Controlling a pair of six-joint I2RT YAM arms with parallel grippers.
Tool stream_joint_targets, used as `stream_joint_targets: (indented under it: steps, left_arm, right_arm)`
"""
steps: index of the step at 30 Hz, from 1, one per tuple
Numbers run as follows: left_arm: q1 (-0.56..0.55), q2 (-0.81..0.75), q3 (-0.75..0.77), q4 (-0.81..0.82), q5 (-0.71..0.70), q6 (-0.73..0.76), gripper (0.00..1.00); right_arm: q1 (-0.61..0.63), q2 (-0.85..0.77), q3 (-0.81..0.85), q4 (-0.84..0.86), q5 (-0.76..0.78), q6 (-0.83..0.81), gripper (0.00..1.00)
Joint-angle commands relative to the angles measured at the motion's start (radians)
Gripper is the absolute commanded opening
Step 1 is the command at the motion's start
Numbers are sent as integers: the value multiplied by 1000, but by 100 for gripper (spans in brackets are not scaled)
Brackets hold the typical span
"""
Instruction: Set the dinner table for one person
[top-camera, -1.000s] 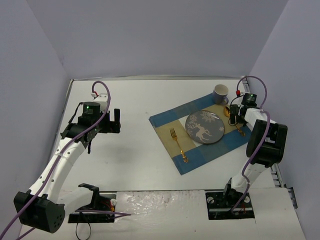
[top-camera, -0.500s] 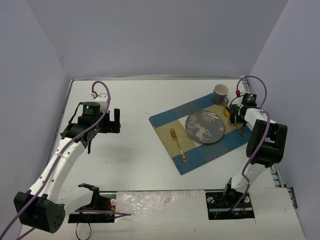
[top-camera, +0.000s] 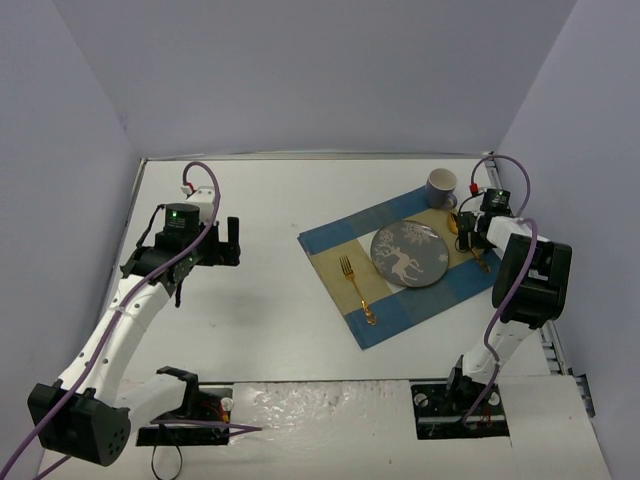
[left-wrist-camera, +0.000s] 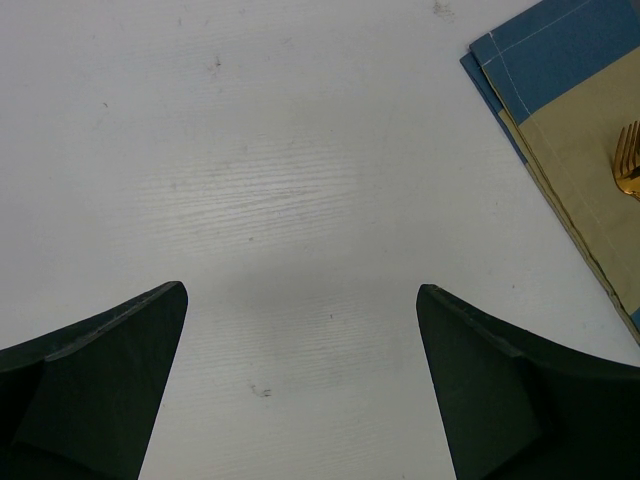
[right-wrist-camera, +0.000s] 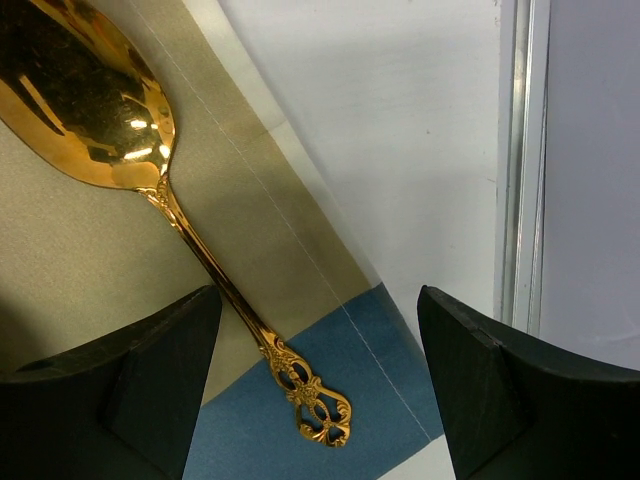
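The dinner table (top-camera: 280, 200) is a large, flat, plain white rectangular top, lying level and faintly scuffed. Its bare surface spreads directly beneath and ahead of the wide-parted left gripper (left-wrist-camera: 302, 290); its thin metal rim (right-wrist-camera: 522, 150) runs just to the right of the likewise parted right gripper (right-wrist-camera: 320, 295)

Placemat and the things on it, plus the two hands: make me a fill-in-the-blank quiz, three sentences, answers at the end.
1. In the top view, the gold fork lies on the placemat to the ___ of the plate.
2. The right hand is open above the handle of a gold ___.
3. The left hand is open over the table and holds ___.
Answers: left; spoon; nothing.
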Motion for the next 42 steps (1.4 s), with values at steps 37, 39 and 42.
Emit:
stream_joint_targets:
  steps: [37,39,42]
  left_arm:
    - [36,12,11,40,40,-11,97]
    - [40,16,10,41,40,-11,97]
    - [46,20,8,46,44,-11,97]
  right_arm:
    - [544,-490,11,-94,-135,299,75]
    - [648,-474,-8,-57,-135,338,75]
    - [745,-424,-68,40,-166,395,76]
